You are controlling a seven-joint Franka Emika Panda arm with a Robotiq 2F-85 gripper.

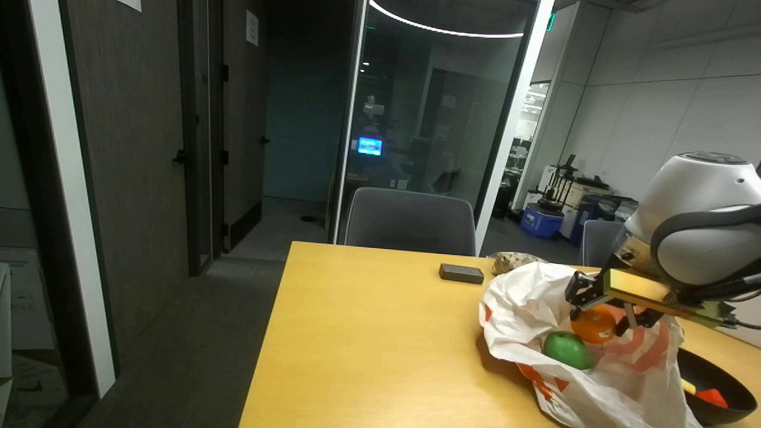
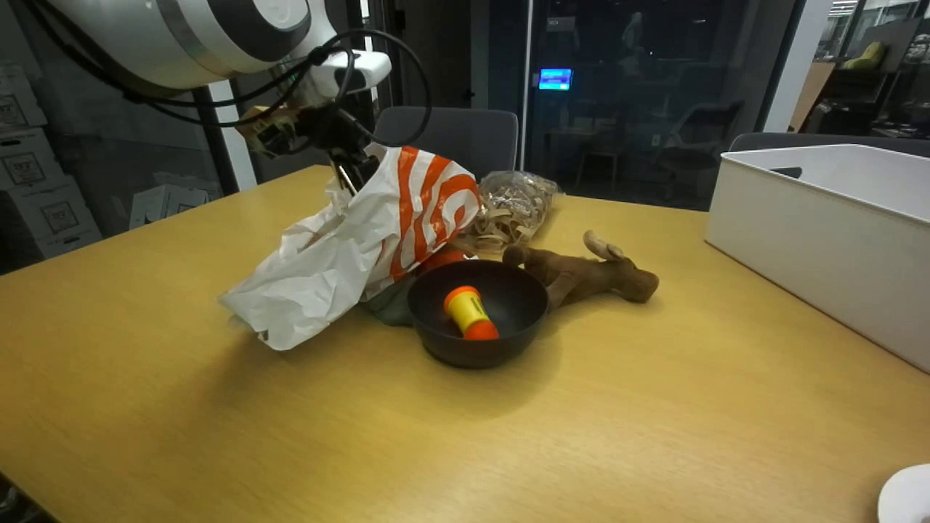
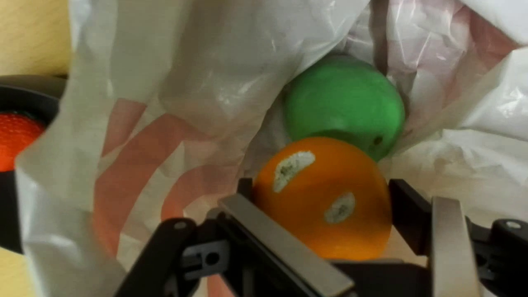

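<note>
You have the orange (image 3: pixel 319 196) between the fingertips of your hand (image 3: pixel 324 202), gripped from both sides with the fingers spread to its width. It sits in the open mouth of the white bag (image 1: pixel 636 386), just beside the green fruit (image 3: pixel 342 103); you cannot tell whether they touch. Your arm (image 1: pixel 689 184) reaches over the bench (image 1: pixel 357 339), its hand pointing down into the bag.

The arm (image 1: pixel 692 187) is rounded and glossy white, with dark grey bands (image 1: pixel 701 220). Black cables (image 2: pixel 317 56) loop outside it. A flat, yellowish bar (image 1: pixel 639 288) adjoins the tool (image 3: pixel 321 202), which is black, with straight silvery strips (image 3: pixel 284 245), round screw heads (image 3: pixel 180 225) and blocky dark pads (image 3: pixel 408 214).
</note>
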